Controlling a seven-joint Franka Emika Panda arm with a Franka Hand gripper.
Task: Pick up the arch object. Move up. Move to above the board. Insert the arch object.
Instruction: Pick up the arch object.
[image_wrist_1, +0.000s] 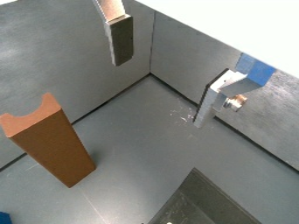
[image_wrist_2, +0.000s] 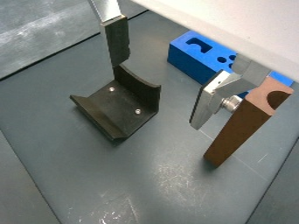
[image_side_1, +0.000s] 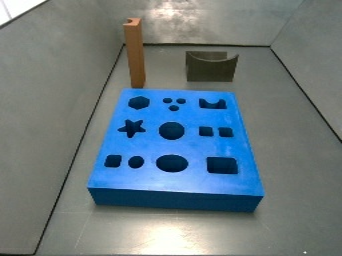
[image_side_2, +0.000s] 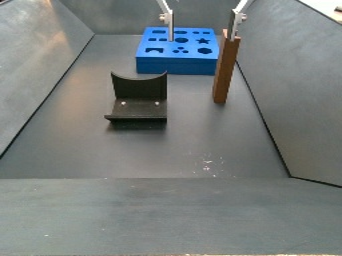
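A: Step? Pick-up, not done yet. The arch object (image_side_2: 227, 70) stands upright on the dark floor, untouched, just beside the board (image_side_2: 182, 62).

B: Agreed. In a side view the board (image_side_1: 179, 190) is flat, holes all empty, and the arch object (image_side_1: 134, 52) sits behind one far corner of it. The fixture (image_side_1: 210, 66) is off behind the other corner.

A: Gripper (image_wrist_2: 163, 79)?

B: Fingers spread wide, nothing between them. In a wrist view one finger (image_wrist_2: 115, 39) hangs over the fixture (image_wrist_2: 117, 107), the other finger (image_wrist_2: 214, 98) is near the arch object (image_wrist_2: 243, 122), not touching as far as I can tell.

A: Pose?

B: In a side view only the finger tips (image_side_2: 166, 16) show at the top, so the gripper (image_side_2: 202, 14) is high, pointing down, over the floor beside the board.

A: Next move, my guess: shift sideways until the column sits between the fingers, drop, close on its upper part. It's tall and slender, a nudge could tip it.
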